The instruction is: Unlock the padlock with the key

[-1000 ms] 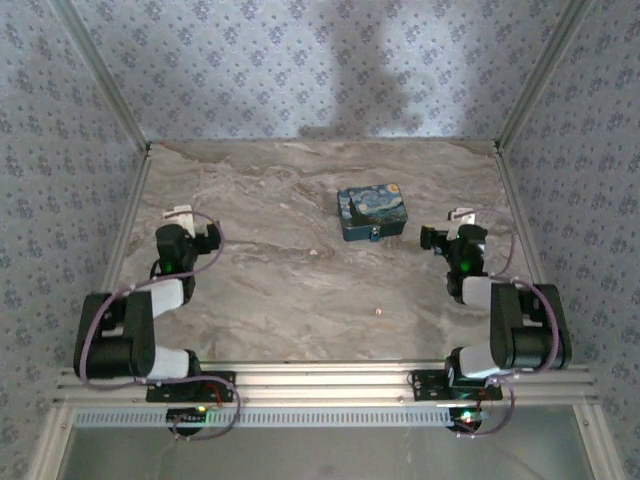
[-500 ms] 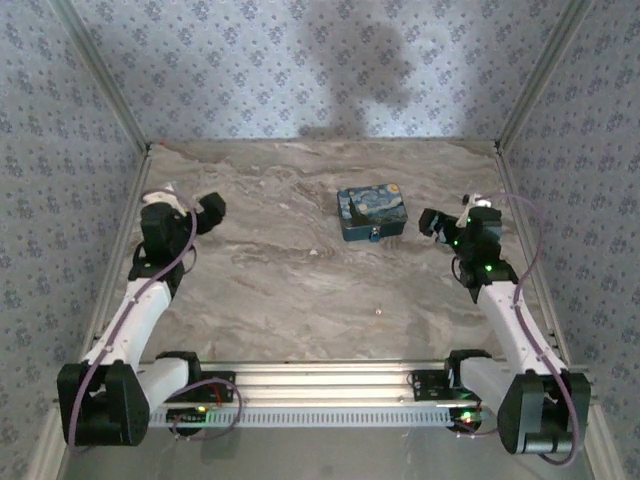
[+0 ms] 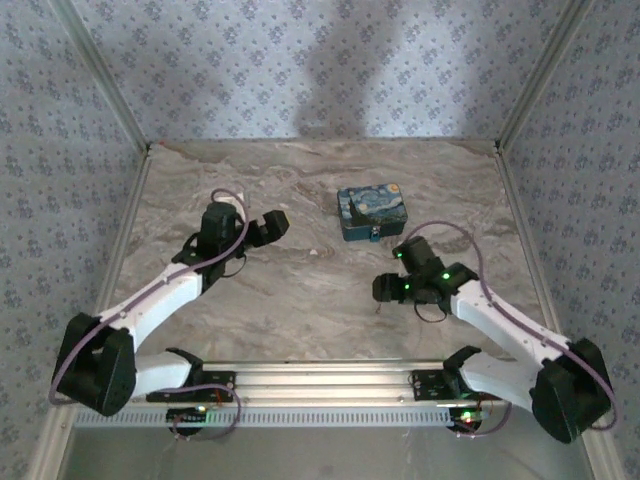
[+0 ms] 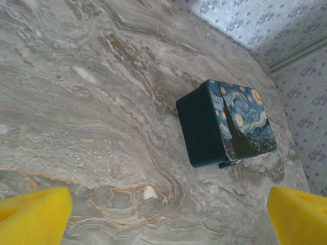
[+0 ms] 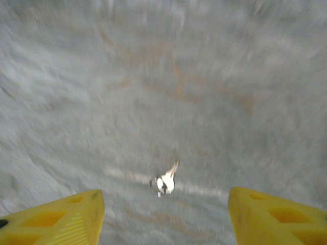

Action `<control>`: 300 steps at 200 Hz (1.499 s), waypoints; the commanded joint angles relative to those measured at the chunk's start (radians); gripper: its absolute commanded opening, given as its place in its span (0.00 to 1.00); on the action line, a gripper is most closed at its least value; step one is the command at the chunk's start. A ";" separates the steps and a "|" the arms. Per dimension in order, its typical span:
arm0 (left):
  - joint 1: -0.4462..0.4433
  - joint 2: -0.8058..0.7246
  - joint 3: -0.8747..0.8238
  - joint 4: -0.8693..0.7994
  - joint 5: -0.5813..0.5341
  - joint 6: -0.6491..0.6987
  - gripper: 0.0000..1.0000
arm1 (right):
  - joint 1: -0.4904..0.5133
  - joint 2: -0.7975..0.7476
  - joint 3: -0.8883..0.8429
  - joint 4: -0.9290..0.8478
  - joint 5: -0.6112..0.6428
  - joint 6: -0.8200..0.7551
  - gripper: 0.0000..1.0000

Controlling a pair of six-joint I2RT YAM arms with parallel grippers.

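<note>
Both spread wide apart — the right gripper (image 5: 166,217) over the key (image 5: 164,182), the left gripper (image 4: 167,217) facing the box (image 4: 225,125).

The left arm (image 3: 160,292) extends diagonally forward and inward from its base, with the left gripper (image 3: 272,225) pointing inward and its yellow fingers (image 4: 33,214) spread wide. The right arm (image 3: 505,322) angles inward and low, with the right gripper (image 3: 386,290) tipped downward and its fingers (image 5: 56,214) likewise wide apart.
</note>
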 commanded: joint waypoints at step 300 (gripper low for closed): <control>-0.025 0.020 0.044 0.030 -0.009 -0.005 0.98 | 0.283 0.467 0.181 -0.134 0.272 0.017 0.01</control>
